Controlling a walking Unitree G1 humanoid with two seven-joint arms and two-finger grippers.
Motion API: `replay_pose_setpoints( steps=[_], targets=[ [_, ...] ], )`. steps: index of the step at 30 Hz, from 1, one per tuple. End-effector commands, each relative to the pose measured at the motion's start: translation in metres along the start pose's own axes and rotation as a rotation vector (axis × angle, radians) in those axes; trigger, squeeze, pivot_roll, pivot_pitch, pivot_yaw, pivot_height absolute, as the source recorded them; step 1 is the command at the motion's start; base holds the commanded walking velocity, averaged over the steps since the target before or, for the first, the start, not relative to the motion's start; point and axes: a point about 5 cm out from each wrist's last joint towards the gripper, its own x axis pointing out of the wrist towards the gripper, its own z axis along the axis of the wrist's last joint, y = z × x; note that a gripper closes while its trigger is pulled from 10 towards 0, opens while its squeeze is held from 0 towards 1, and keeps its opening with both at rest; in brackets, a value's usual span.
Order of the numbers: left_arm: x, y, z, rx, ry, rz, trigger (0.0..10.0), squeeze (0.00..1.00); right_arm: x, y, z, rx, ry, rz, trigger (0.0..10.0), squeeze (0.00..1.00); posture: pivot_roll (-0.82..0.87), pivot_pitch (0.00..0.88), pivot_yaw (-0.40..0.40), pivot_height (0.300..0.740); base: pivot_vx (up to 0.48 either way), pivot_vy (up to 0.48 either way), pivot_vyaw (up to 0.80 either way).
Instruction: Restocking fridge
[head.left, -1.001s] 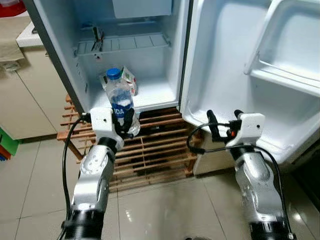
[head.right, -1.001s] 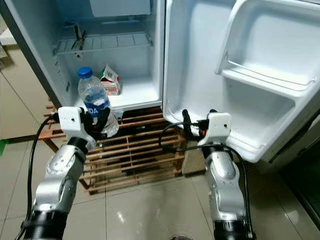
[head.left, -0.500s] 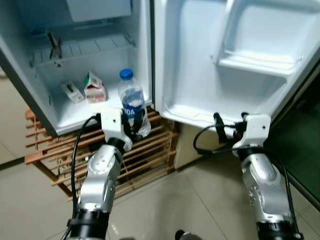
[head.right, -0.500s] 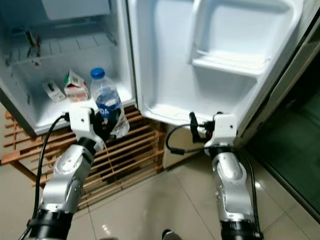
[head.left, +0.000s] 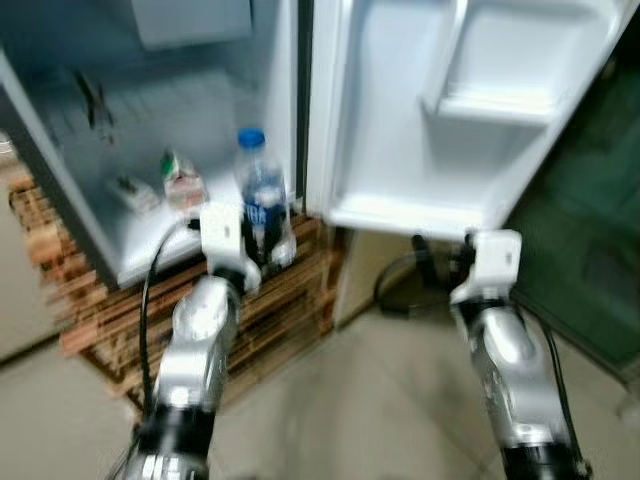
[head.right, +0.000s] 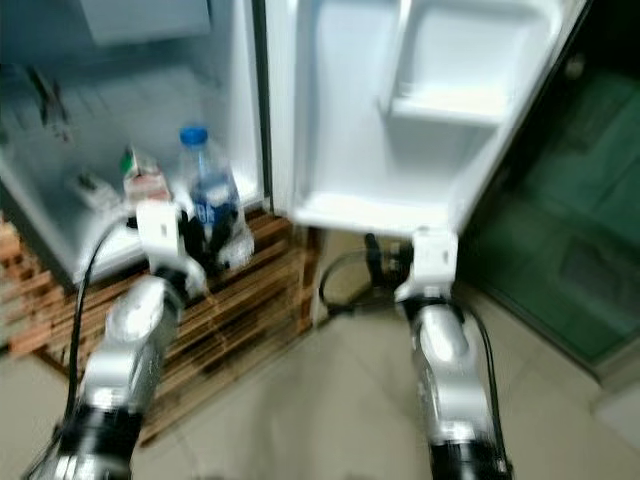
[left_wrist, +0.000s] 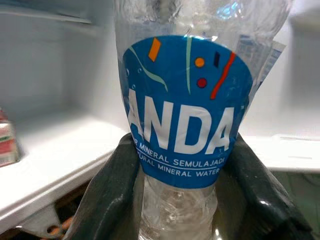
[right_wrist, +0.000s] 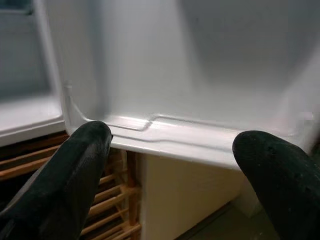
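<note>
Bottle (head.left: 262, 200) held upright at the open fridge (head.left: 150, 140)
Left gripper (left_wrist: 175, 165) clamps its labelled waist; thin, crushable, slippery plastic, probably heavy with water. Right gripper (right_wrist: 170, 165) spread, empty, by the door (head.right: 400, 120).

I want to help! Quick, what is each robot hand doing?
Left gripper: shut on the water bottle.
Right gripper: open, holding nothing.

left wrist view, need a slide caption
Left gripper clamps a blue-labelled water bottle upright before the open fridge's white shelf.
</note>
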Motion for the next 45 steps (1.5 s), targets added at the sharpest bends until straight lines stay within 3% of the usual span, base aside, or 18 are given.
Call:
replay_pose_setpoints(
  steps=[1,8,13,24,33,45],
  targets=[
    [0.009,-0.014,0.011,0.003,-0.049,-0.066,10.0,0.00,-0.002,-0.011,-0.004,0.013,0.021,-0.050,10.0,0.00,-0.11,0.000,0.008,0.740,0.000,0.000,-0.70],
    [0.014,-0.025,0.010,-0.008,-0.046,-0.114,10.0,0.00,-0.006,-0.014,-0.003,-0.005,0.001,-0.087,10.0,0.00,-0.13,0.000,0.025,0.740,0.000,0.000,-0.30],
    [0.017,-0.031,0.011,-0.060,-0.066,-0.163,10.0,0.00,-0.006,-0.014,-0.003,-0.013,-0.001,-0.085,10.0,0.00,-0.14,0.000,0.029,0.740,0.000,0.000,0.00],
    [0.021,-0.041,0.023,-0.084,-0.135,-0.240,10.0,0.00,-0.008,-0.014,-0.002,-0.029,-0.014,-0.079,10.0,0.00,-0.15,0.000,0.036,0.740,0.480,0.000,0.00],
    [0.024,-0.040,0.023,-0.089,-0.144,-0.204,10.0,0.00,-0.008,-0.016,-0.003,-0.037,-0.010,-0.078,10.0,0.00,-0.16,0.000,0.039,0.740,0.476,0.000,0.00],
    [0.034,-0.045,0.037,-0.103,-0.192,-0.214,10.0,0.00,-0.013,-0.009,-0.004,-0.044,0.009,-0.005,10.0,0.00,-0.17,0.000,0.029,0.740,0.000,0.000,0.00]
  ],
)
